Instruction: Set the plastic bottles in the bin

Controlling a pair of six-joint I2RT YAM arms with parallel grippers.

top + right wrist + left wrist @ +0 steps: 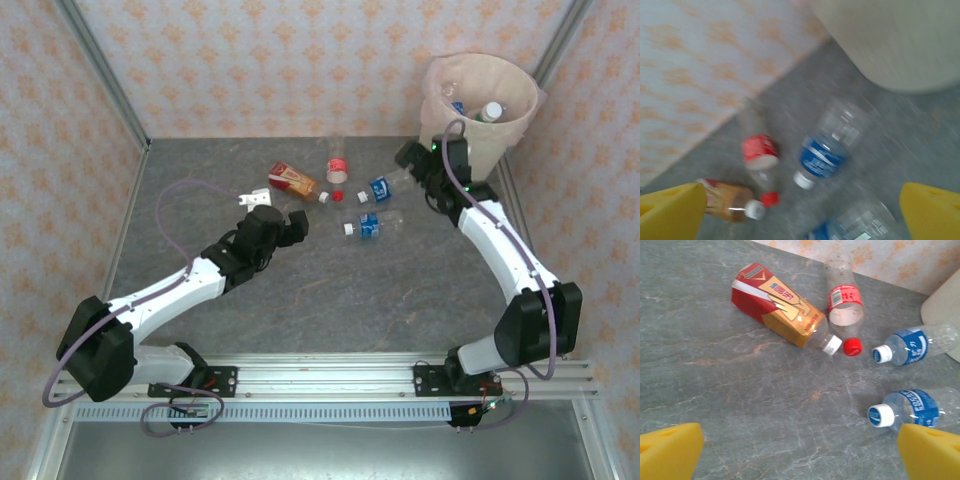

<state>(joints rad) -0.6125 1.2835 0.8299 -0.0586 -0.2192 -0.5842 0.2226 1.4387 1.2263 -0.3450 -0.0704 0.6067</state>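
From above, the bin stands at the table's 1 o'clock corner, with bottles lying inside it. 4 plastic bottles lie loose near 12 o'clock: the red-and-gold bottle, the red-label bottle, the far blue-label bottle and the near blue-label bottle. The left gripper hovers just at 7 o'clock of the red-and-gold bottle. The right gripper sits beside the bin's base, at 3 o'clock of the far blue-label bottle.

On the left wrist camera, the left gripper is spread wide with nothing between its yellow fingers. The red-and-gold bottle lies at 11 o'clock, its white cap just beside the red cap of the red-label bottle. The far blue-label bottle is at 3 o'clock and the near blue-label bottle at 4 o'clock. The bin's wall edges in on the right.

The right wrist camera is blurred. The right gripper is wide apart and empty. The bin is at 1 o'clock, the far blue-label bottle centre, the red-label bottle at 9 o'clock and the red-and-gold bottle at 8 o'clock.
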